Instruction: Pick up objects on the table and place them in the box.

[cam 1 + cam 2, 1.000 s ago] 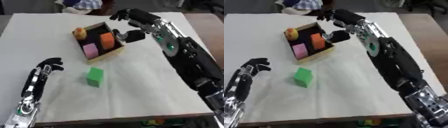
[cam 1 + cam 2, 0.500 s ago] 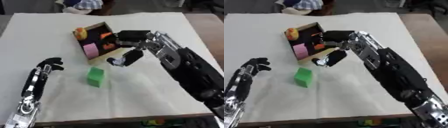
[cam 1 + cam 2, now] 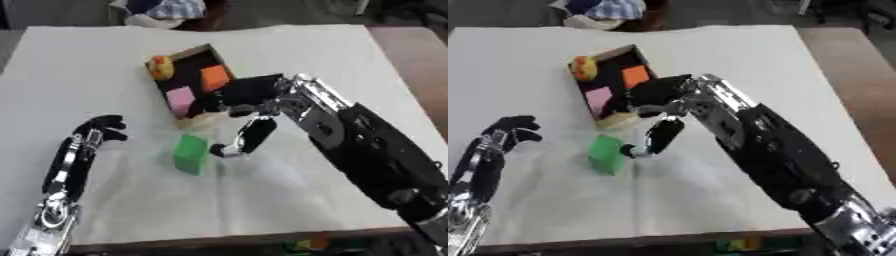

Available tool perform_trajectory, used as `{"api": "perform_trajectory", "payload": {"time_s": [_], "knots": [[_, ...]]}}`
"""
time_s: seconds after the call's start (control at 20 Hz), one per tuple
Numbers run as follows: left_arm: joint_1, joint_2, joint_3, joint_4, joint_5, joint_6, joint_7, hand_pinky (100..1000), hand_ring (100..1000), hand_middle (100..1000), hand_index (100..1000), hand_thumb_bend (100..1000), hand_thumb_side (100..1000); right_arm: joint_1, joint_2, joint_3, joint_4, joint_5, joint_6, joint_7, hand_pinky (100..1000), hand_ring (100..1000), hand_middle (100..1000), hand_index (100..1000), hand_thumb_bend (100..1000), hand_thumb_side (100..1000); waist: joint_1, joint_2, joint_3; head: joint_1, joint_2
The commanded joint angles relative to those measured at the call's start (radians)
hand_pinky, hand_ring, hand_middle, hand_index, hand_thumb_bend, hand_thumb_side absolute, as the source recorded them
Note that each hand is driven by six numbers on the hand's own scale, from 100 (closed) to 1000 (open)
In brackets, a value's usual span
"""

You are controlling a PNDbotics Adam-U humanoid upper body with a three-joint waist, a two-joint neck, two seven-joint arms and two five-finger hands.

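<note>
Fingers of the right hand (image 3: 249, 135) hang released just beside the green block (image 3: 190, 154) at centre frame; an off-centre approach could knock it aside before closing.

On the table (image 3: 367, 55) the box (image 3: 187, 87) sits at centre toward twelve o'clock (two blocks and a ball inside), a loose block (image 3: 190, 154) just at its six, the right hand (image 3: 248, 136) at that block's three, the left hand (image 3: 98, 132) well off at nine.
</note>
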Motion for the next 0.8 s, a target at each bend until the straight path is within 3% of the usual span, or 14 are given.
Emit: {"api": "perform_trajectory", "payload": {"time_s": [0.05, 0.55, 0.8], "knots": [[-0.012, 0.016, 0.003, -0.015, -0.001, -0.001, 0.0, 770, 606, 618, 753, 100, 964, -0.019, 0.015, 0.0, 0.014, 0.023, -0.031, 0.007, 825, 878, 945, 989, 233, 686, -0.005, -0.028, 0.002, -0.005, -0.002], [-0.012, 0.013, 0.003, -0.015, 0.0, -0.001, 0.0, 770, 606, 618, 753, 100, 964, -0.014, 0.068, -0.013, 0.112, 0.108, -0.074, -0.023, 806, 858, 921, 966, 215, 672, -0.004, -0.026, 0.008, -0.008, -0.002], [-0.012, 0.013, 0.003, -0.015, 0.001, -0.001, 0.0, 770, 606, 618, 753, 100, 964, -0.014, 0.074, -0.03, 0.134, 0.138, -0.083, -0.071, 737, 761, 802, 866, 165, 600, -0.005, -0.028, 0.007, -0.007, -0.002]]}}
